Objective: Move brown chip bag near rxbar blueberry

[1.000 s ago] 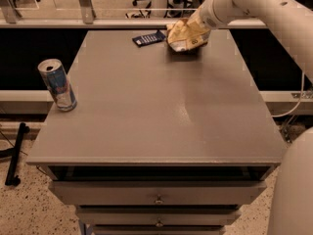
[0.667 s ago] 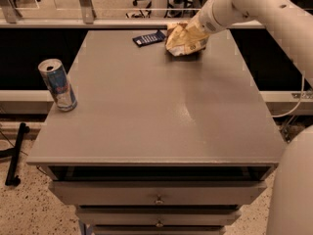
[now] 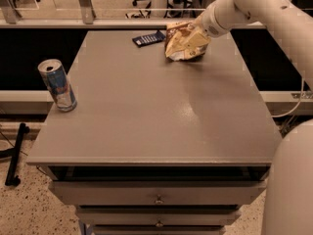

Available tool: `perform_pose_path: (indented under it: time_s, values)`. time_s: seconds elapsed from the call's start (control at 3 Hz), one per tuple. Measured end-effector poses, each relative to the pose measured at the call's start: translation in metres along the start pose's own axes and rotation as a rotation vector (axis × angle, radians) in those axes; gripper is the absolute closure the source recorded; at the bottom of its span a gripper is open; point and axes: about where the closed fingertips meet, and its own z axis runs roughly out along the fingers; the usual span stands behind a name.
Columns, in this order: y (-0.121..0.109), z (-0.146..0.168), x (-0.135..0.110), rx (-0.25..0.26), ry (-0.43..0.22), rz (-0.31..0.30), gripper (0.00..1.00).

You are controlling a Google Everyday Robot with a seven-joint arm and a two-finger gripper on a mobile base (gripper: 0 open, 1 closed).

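Note:
The brown chip bag point(image 3: 185, 42), crinkled brown and cream-yellow, rests at the far middle of the grey table point(image 3: 156, 106). The rxbar blueberry point(image 3: 148, 38), a small flat dark blue wrapper, lies just left of the bag with a narrow gap between them. My gripper point(image 3: 199, 29) reaches in from the upper right at the end of the white arm and sits at the bag's upper right side, mostly hidden by the bag and wrist.
A blue-silver drink can point(image 3: 58, 85) stands upright near the table's left edge. The arm's white body point(image 3: 293, 180) fills the right edge of the view. Drawers point(image 3: 157, 199) sit under the table front. Chair legs and railing stand behind the table.
The chip bag and my gripper have shifted slightly down. The can and the rxbar have not moved.

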Motion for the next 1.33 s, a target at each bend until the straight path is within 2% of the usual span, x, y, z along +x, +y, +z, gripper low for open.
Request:
perform_pose_path:
  time_s: [0.33, 0.67, 1.0, 1.33]
  values:
    - [0.001, -0.008, 0.015, -0.015, 0.026, -0.013, 0.00]
    - [0.000, -0.037, 0.029, -0.011, 0.019, -0.010, 0.00]
    - [0.006, -0.084, 0.049, -0.044, -0.047, 0.001, 0.00]
    - [0.022, -0.151, 0.064, -0.092, -0.165, 0.007, 0.00]
